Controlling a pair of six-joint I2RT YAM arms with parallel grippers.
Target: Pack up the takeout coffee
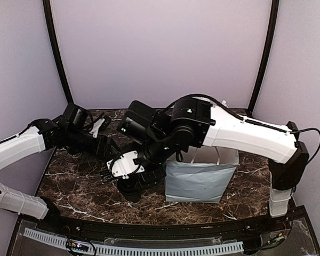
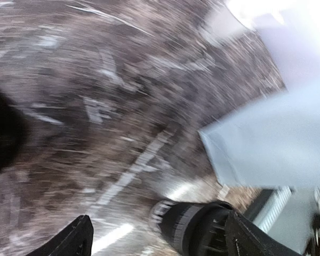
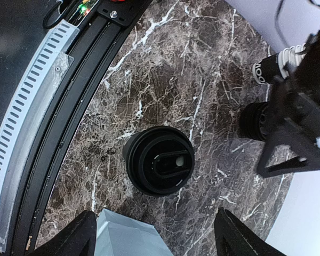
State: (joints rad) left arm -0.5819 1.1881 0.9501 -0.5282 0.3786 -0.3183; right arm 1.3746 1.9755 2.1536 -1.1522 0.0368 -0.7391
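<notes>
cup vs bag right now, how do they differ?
Colour: the takeout coffee is dark with a black lid; the paper bag is pale grey-blue.
Shape: the coffee is round; the bag is boxy with flat sides.
Size: the bag is clearly the larger, the coffee low beside it in the top view.
Shared: both stand upright on the marble table, near each other, and neither is held.

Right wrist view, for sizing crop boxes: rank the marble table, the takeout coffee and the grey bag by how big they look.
1. marble table
2. takeout coffee
3. grey bag, though only its corner shows, cropped by the frame's edge, so its rank is unsure.
</notes>
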